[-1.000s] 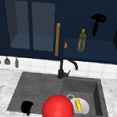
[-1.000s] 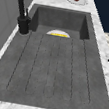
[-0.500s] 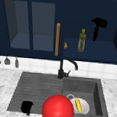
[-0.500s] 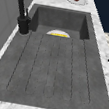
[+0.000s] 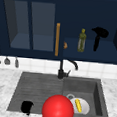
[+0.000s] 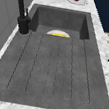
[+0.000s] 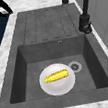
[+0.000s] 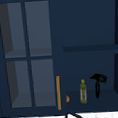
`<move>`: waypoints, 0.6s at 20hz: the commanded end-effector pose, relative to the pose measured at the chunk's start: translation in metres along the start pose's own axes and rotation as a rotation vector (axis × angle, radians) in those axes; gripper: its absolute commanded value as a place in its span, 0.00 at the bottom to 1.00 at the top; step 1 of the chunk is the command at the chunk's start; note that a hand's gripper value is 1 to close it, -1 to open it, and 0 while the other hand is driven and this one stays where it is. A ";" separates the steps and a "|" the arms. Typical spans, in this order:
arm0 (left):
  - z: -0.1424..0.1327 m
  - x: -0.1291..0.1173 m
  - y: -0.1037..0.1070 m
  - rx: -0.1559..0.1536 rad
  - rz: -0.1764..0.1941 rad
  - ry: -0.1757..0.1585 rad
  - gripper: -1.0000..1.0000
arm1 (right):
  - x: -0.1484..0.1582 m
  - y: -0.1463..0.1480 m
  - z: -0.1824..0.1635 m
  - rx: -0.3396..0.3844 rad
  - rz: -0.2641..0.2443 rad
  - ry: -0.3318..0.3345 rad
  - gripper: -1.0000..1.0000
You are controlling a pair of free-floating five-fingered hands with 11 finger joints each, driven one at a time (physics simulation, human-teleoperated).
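My right hand (image 5: 100, 34) hangs curled and apparently empty in the open cabinet, the olive bottle (image 5: 82, 40) just to its left; my left hand (image 5: 27, 107), state unclear, hovers at the sink's (image 5: 37, 86) front edge.

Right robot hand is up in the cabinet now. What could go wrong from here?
1. The right robot hand hangs close beside the bottle on the open shelf; a sideways move could tip it.
2. A bottle knocked off might fall toward the sink below, where the plate with the corn lies.
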 end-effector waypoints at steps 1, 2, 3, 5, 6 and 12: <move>0.000 0.000 0.000 0.000 0.000 0.000 0.50 | -0.005 0.012 0.029 0.018 -0.001 0.005 0.00; 0.000 0.000 0.000 0.000 0.000 0.000 0.50 | -0.006 0.014 0.037 0.019 -0.001 0.006 0.00; 0.000 0.000 0.000 0.000 0.000 0.000 0.50 | -0.008 0.017 0.045 0.016 -0.002 0.006 0.00; 0.000 0.000 0.000 0.000 0.000 0.000 0.50 | -0.011 0.022 0.061 0.016 -0.003 0.008 0.00; 0.000 0.000 0.000 0.000 0.000 0.000 0.50 | -0.012 0.024 0.069 0.011 -0.003 0.007 0.00; 0.000 0.000 0.000 0.000 0.000 0.000 0.50 | -0.020 0.042 0.114 0.026 -0.004 0.011 0.00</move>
